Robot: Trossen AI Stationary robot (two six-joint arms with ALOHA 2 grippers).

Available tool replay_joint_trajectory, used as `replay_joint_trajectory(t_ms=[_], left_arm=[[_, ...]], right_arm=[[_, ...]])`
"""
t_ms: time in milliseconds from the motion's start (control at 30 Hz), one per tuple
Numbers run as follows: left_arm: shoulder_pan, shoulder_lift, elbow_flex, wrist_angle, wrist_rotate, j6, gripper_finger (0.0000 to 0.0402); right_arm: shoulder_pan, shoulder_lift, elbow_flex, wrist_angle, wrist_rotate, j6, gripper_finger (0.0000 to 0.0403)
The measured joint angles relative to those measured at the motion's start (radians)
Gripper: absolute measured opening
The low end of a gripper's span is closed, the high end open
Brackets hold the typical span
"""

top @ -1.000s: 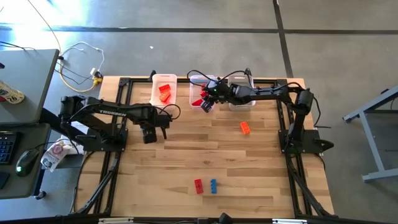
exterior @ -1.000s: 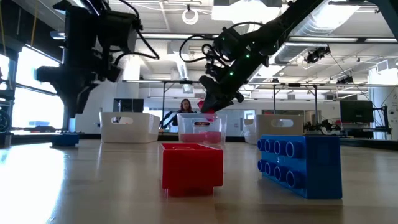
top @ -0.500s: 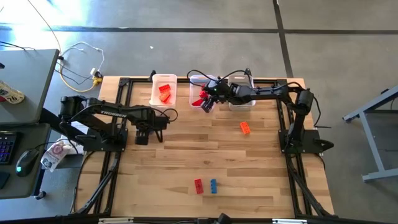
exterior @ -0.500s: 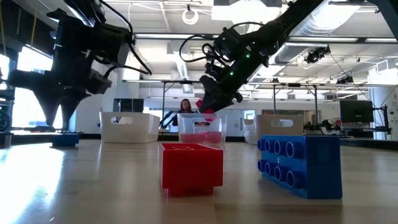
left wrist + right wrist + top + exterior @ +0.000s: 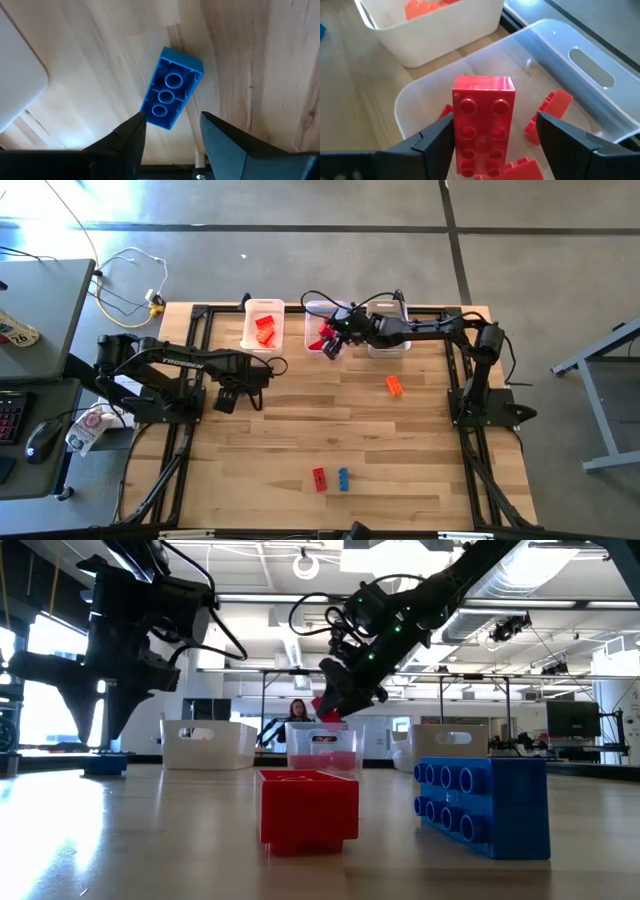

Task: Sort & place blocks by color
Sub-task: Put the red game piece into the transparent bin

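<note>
Blocks, small rectangular plastic toy bricks in three colours, are spread over my wooden bench: nearest the low camera a red brick and a blue brick stand side by side, close together but apart, at the near edge of the bench. Farther in, toward the right arm's side, an orange brick lies alone on the wood. On the left side my left hand hangs over another blue brick, which lies flat on the bench with its open underside up; the fingers stand apart on either side of the brick's near end and I see no contact with it. At the far edge sit three translucent white rectangular bins in a row. The left bin holds orange bricks. Over the middle bin my right hand has its fingers spread, and a red brick stands on end between them with a gap showing on only one side; more red bricks lie in the bin beneath it. The right bin is mostly hidden under the right arm, so I cannot tell its contents.
</note>
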Motion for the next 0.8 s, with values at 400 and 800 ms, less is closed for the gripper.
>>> replay_joint_trajectory(t_ms=[400,800], left_arm=[[0.0,0.0,0.0,0.0,0.003,0.01,0.0172],[0.0,0.0,0.0,0.001,0.004,0.026,0.0172]], right_arm=[[-0.002,-0.001,0.0,0.014,-0.011,0.034,0.0257],[-0.007,-0.001,0.0,0.014,-0.031,0.034,0.0276]])
